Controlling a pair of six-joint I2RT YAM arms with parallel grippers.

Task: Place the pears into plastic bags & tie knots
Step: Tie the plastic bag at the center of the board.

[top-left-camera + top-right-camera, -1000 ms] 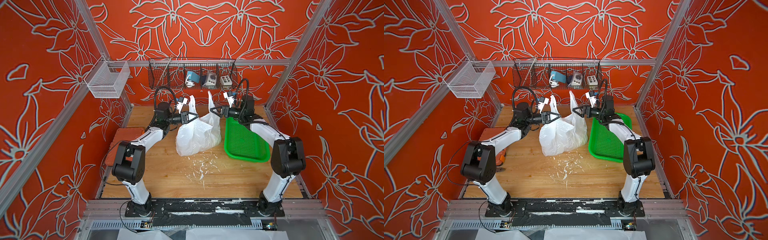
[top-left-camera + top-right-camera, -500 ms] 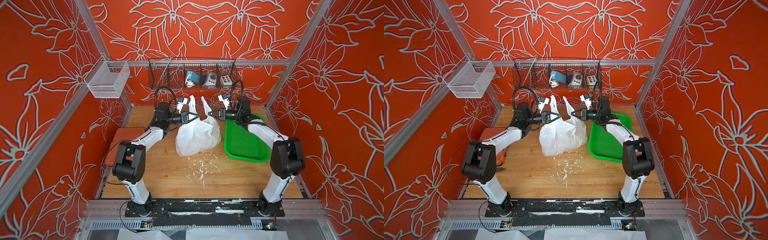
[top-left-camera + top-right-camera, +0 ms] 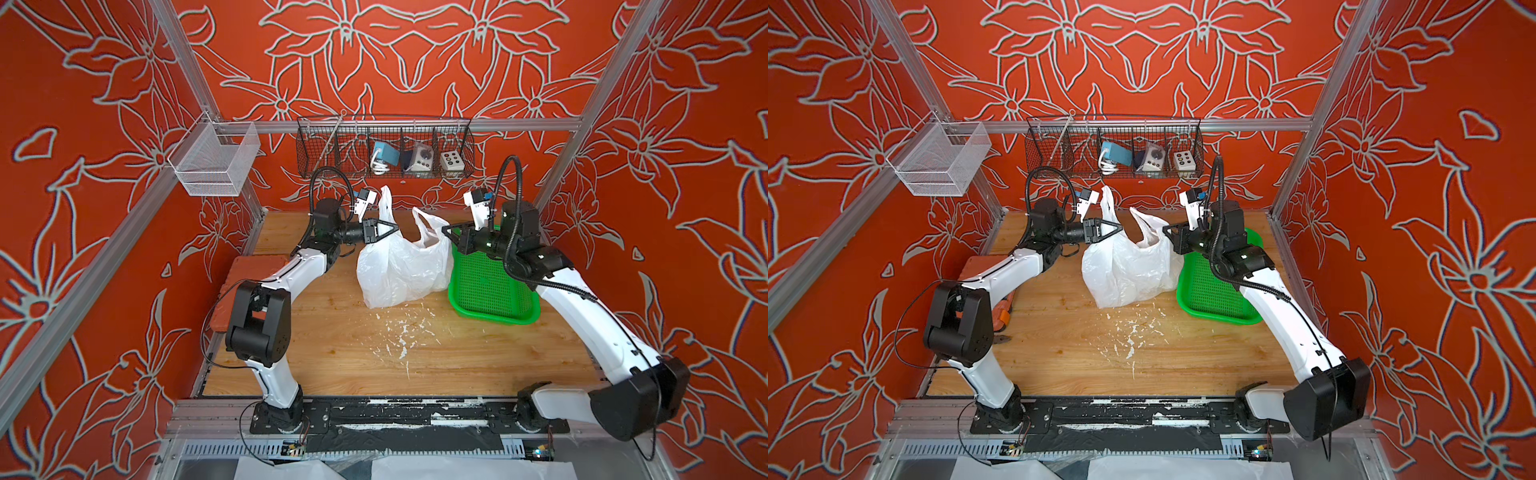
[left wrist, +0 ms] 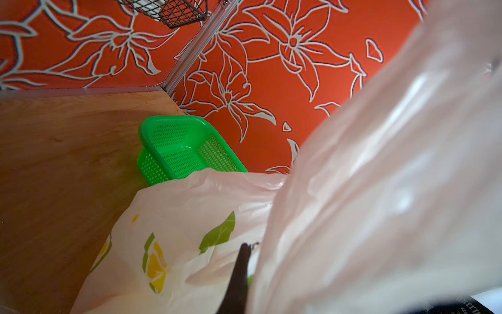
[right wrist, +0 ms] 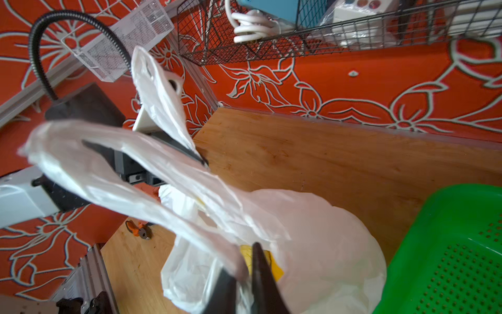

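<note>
Tabletop [image 3: 478, 357], wood, with white flecks [image 3: 399, 332] at centre. Green tray [image 3: 498, 318] on its right side. Red pad [image 3: 245, 270] at left edge, orange-handled pliers [image 3: 1003, 320] beside it. Back rail: black wire basket [image 3: 328, 153] holding three devices. White mesh basket [image 3: 214, 162], left corner.

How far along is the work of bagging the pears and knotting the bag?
Apparently done: no pear shows in the green tray; the plastic bag bulges. In hand: left claw pinches one handle; the other lies between the fingers of the right claw. Remaining: no knot yet.
</note>
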